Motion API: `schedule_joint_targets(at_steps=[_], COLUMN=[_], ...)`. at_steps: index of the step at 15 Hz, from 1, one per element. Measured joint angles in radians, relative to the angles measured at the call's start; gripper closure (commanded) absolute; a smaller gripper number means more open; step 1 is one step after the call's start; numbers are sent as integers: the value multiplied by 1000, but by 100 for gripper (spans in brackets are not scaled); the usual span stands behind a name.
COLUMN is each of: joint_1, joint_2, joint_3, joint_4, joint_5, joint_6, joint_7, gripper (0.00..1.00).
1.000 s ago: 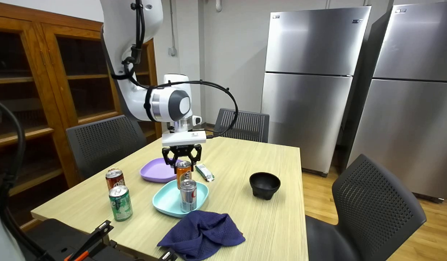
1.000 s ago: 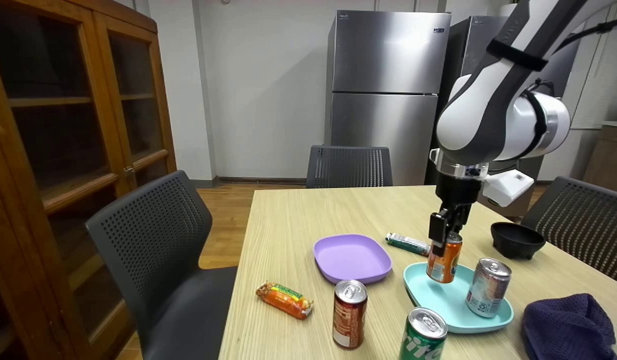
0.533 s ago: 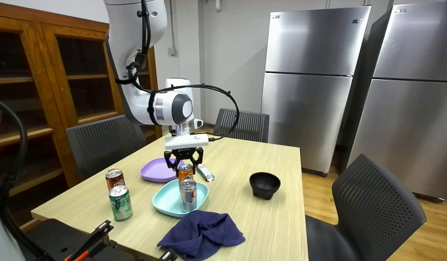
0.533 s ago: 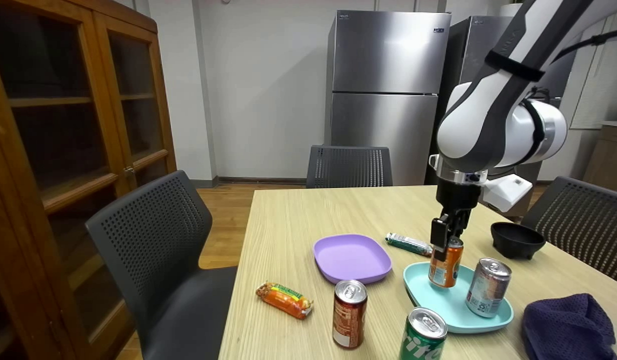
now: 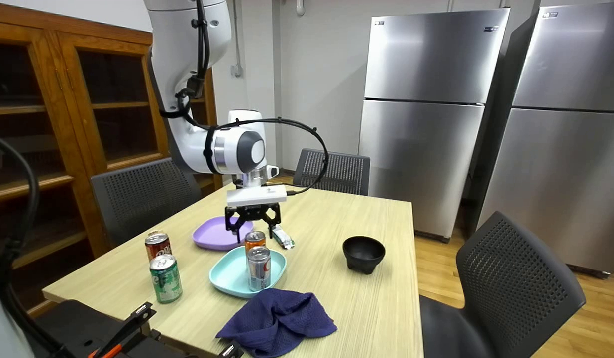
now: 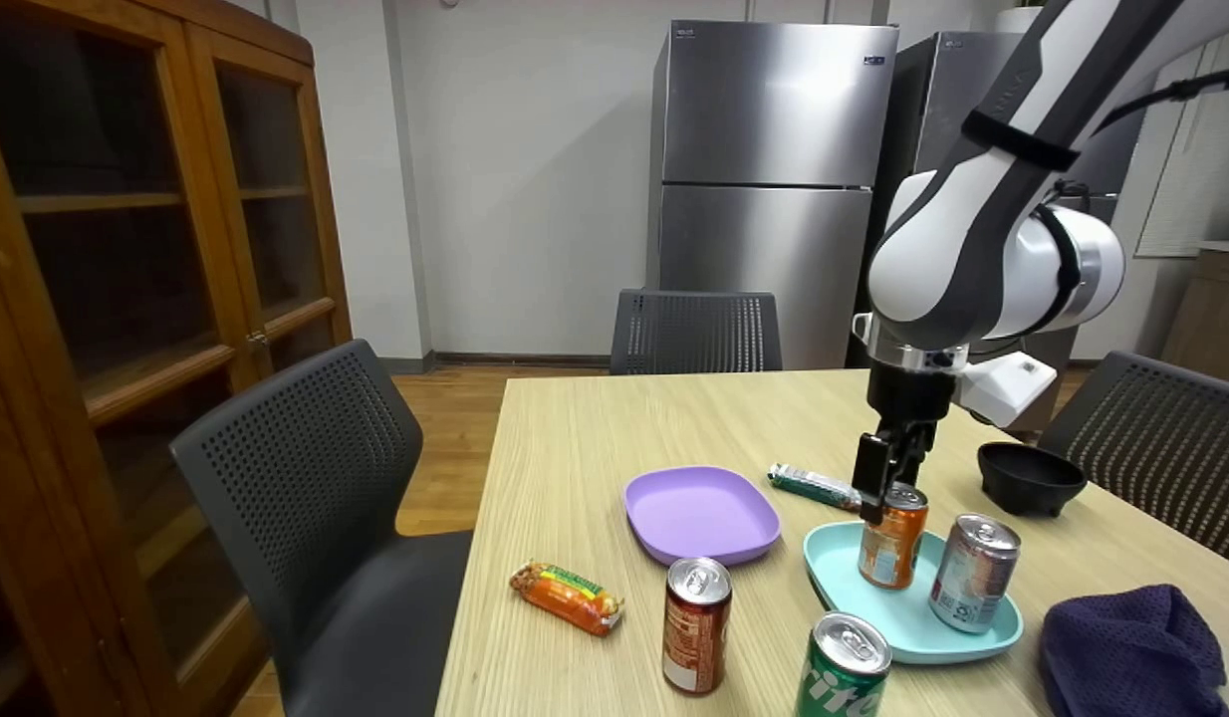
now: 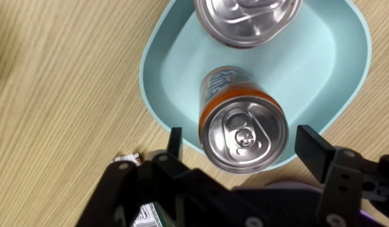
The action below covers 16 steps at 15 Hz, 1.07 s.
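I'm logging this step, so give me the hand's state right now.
Hand: open, holding nothing; jaws spread, with a gap on each side of the orange cylindrical metal can.

Gaps flank orange can (image 7: 243,121); nearby silver can (image 7: 248,20) doesn't obstruct.

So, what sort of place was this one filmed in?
Probably a break room or shared kitchen: two tall silver metal refrigerators stand near the wall, and dark grey perforated-back chairs stand around a pale straight-edged wood-grain table.
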<state>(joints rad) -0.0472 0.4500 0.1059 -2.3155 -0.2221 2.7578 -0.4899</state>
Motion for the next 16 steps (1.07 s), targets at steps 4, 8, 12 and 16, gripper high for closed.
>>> schedule_joint_targets(at_steps=[4,8,12,16], joint_1=[0,0,0,0], joint_2=[-4,-32,-83,-139], joint_3=[0,0,0,0], joint_4=[1,-6,-31,-69], joint_5=[0,-4,-4,-4], joint_6=[-2,-20,-29,-29], joint_7=[-2,-4,-13,-33], gripper=[0,0,0,0])
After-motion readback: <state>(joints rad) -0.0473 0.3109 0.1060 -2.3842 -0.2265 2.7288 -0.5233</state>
